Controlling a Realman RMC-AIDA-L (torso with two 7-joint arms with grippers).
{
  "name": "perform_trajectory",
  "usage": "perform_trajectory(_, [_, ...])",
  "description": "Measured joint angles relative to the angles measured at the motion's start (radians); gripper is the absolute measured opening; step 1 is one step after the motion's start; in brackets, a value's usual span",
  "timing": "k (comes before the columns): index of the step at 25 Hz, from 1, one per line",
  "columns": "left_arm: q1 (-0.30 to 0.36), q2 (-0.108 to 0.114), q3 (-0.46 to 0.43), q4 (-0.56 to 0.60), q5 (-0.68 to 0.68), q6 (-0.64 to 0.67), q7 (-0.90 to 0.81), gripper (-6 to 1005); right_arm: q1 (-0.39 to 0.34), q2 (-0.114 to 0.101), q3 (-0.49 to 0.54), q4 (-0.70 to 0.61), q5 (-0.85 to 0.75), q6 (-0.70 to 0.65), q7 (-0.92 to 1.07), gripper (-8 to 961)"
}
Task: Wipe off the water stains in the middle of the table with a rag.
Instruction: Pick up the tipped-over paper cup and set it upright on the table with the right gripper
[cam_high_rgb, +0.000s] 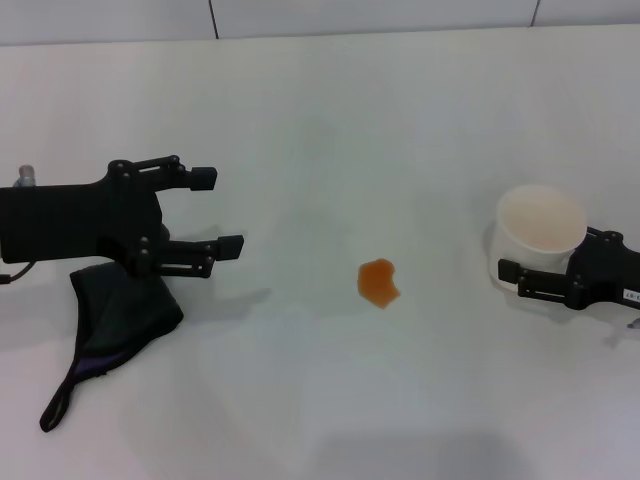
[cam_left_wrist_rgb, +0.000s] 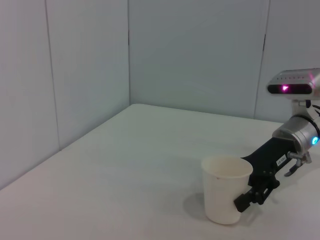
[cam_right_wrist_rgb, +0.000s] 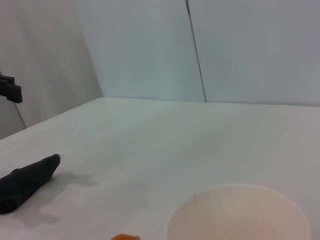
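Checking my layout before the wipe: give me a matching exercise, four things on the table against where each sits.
Things:
1. rag
2. water stains
3. paper cup
4. left tool

Places:
A. middle of the table, nothing touching it
B. far right, between the right tool's fingers
C. left side, lying crumpled under the left arm
D. left side, fingers spread open, pointing toward the centre

Pairs: 1-C, 2-A, 3-B, 4-D
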Motion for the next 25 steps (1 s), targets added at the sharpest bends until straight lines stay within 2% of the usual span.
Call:
perform_trajectory(13, [0.003,-0.001,0.0,0.001,-0.001,0.002,-0.002,879,-0.061,-0.002,-0.002,-0.051,-0.011,-0.007,0.025,869])
perform_trajectory(25, [0.002,-0.002,-0.002,-0.002,-0.001,0.002,0.002,880,-0.045,0.005,-0.013,-0.052,-0.047,0.011,0.046,870])
